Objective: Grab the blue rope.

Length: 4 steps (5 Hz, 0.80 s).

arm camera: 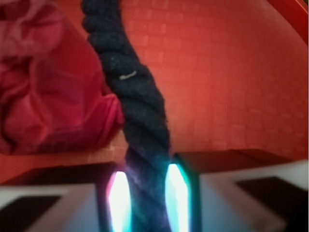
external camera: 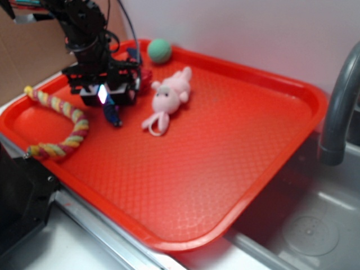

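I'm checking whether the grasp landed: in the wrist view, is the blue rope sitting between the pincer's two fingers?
Yes, the blue rope runs down between the fingers of the pincer, pressed on both sides.

I see a bright red tray (external camera: 236,140) with a fine embossed grid. The blue rope (arm camera: 135,101) is dark navy, the crumpled object beside it crimson. The black gripper (external camera: 109,93) shows glowing white-cyan jaws. The twisted rope (external camera: 64,135) runs yellow, pink and green; the plush (external camera: 169,95) is pale pink, the ball (external camera: 160,50) teal-green.
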Tool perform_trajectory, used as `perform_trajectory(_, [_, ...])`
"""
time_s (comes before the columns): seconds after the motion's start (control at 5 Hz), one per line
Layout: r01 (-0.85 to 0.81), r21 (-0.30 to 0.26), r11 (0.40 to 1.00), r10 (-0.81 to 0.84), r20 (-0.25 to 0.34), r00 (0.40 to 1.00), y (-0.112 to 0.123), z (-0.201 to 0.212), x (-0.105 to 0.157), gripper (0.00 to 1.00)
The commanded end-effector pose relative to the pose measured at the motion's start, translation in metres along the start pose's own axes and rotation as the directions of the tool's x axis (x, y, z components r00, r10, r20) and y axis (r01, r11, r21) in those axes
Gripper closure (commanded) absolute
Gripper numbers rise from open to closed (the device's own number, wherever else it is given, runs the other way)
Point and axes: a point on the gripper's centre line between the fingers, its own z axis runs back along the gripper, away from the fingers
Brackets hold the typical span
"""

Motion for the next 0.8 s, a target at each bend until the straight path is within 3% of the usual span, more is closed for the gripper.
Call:
perform_trajectory(0.0, [0.026,0.012,1.000,-0.027,0.043,0.999,-0.022,0.058,0.006,1.00])
perform_trajectory(0.4, [0.258,0.024,0.966,-0.257,-0.028,0.966,-0.059,0.137,-0.010,1.00])
perform_trajectory(0.6, [0.375,-0.041,0.926,-0.376,-0.008,0.927,-0.060,0.181,-0.024,1.00])
